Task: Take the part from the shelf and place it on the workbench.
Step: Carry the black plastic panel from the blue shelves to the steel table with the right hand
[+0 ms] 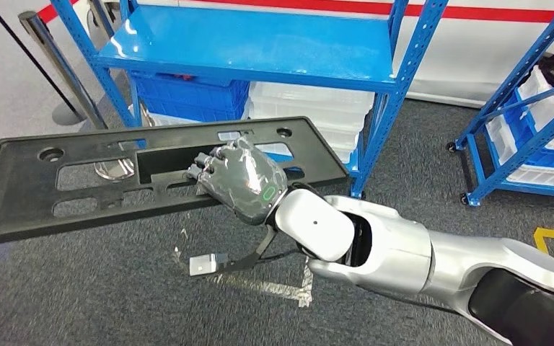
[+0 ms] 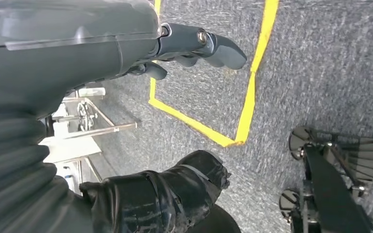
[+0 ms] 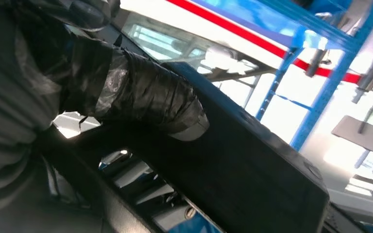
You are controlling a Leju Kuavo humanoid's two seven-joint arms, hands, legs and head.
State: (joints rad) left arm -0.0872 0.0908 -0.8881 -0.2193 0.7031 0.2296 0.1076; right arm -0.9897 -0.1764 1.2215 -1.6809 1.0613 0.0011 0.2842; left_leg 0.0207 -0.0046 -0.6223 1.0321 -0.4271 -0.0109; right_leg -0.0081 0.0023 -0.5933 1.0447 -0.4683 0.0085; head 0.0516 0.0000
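the part (image 1: 79,184), a long flat black plastic panel with cut-out slots and round holes, is hanging in the air in front of the blue shelf (image 1: 260,47), clear of its boards and slightly tilted, seen from the head view. the right hand (image 1: 242,180) is gripping it near the panel's right end, its fingers (image 1: 200,167) curling into the large middle slot while the silver arm is reaching in from the lower right. white and blue bins are sitting stacked under the shelf, above grey carpet.

in the left wrist view, the left hand (image 2: 102,97) is hanging over the carpet and a yellow floor line (image 2: 245,116), holding nothing, thumb and dark fingers (image 2: 209,46) apart.

in the right wrist view, the taped thumb (image 3: 150,99) of the right hand is pressing against the part's dark face (image 3: 252,170), with the blue shelf posts showing bright behind it.
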